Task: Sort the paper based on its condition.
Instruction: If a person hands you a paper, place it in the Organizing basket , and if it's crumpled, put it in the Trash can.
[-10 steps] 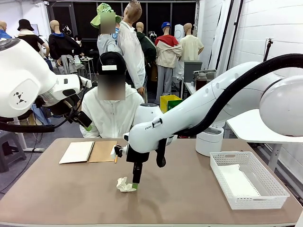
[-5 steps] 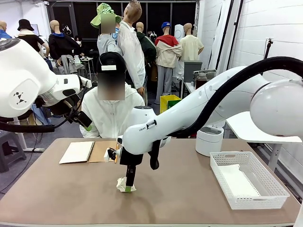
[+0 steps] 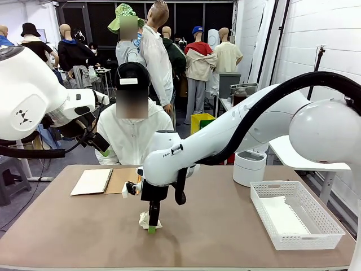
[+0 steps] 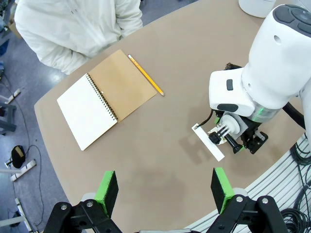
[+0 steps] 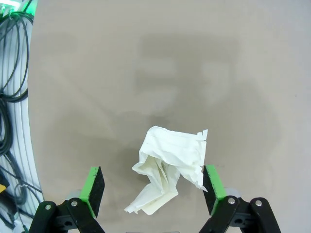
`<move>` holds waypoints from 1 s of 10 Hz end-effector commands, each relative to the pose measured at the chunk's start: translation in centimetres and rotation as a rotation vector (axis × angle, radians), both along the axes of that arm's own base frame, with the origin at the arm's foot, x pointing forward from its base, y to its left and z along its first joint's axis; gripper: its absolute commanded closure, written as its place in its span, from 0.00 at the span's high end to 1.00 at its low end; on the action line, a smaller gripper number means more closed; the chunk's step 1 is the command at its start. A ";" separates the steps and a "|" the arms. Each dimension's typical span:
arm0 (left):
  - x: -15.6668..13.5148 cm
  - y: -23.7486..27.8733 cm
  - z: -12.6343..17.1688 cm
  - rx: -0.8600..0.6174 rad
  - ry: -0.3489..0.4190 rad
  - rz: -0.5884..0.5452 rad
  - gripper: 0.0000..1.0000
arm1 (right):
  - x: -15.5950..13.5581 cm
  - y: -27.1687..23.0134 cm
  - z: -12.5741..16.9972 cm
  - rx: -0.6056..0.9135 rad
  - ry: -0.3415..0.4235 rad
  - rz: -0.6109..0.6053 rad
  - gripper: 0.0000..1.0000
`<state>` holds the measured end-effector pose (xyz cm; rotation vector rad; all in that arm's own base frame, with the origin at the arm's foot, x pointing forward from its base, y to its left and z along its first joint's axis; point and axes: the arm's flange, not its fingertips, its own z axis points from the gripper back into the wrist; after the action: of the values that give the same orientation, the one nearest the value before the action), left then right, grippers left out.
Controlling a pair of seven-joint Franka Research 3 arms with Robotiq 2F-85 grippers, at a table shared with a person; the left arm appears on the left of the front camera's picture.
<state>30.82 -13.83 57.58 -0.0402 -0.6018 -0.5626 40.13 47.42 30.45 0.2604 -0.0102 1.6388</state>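
A crumpled ball of white paper [image 3: 145, 221] lies on the brown table, left of the middle. In the right wrist view the crumpled paper [image 5: 169, 170] sits between the two green pads [image 5: 95, 188] of my right gripper [image 5: 153, 190], which is open and down around it. From the front, my right gripper [image 3: 151, 224] points straight down at the table over the ball. A flat white sheet [image 3: 280, 216] lies inside the white mesh basket [image 3: 316, 232]. My left gripper [image 4: 164, 191] hangs open high above the table, holding nothing.
An open spiral notebook [image 3: 104, 180] with a brown cover lies at the far left, a yellow pencil [image 4: 146, 81] beside it. A person in white sits behind the table. A white round container [image 3: 249, 167] stands at the back right. A small white label [image 4: 208, 141] is attached to my right arm at the wrist.
My right gripper has moved left and down, from beside the crumpled paper to straddling it. Its jaws have stayed open. The left arm has not moved.
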 end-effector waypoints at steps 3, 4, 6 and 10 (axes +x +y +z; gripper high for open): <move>0.0 0.1 0.0 -0.002 0.001 0.000 1.00 | 1.0 0.8 -0.8 -0.045 0.015 0.031 1.00; 0.0 0.1 0.0 -0.002 0.001 0.000 1.00 | 1.1 0.9 -0.8 -0.047 0.019 0.029 1.00; 0.0 0.1 0.0 -0.002 0.001 0.000 1.00 | 1.2 1.0 -0.8 -0.045 0.018 0.032 0.69; 0.0 0.1 0.0 -0.002 0.001 0.000 1.00 | 1.3 1.0 -0.9 -0.059 0.035 0.026 0.19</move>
<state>30.82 -13.83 57.58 -0.0402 -0.6018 -0.5626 41.37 48.04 30.12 0.2664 0.0335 1.6488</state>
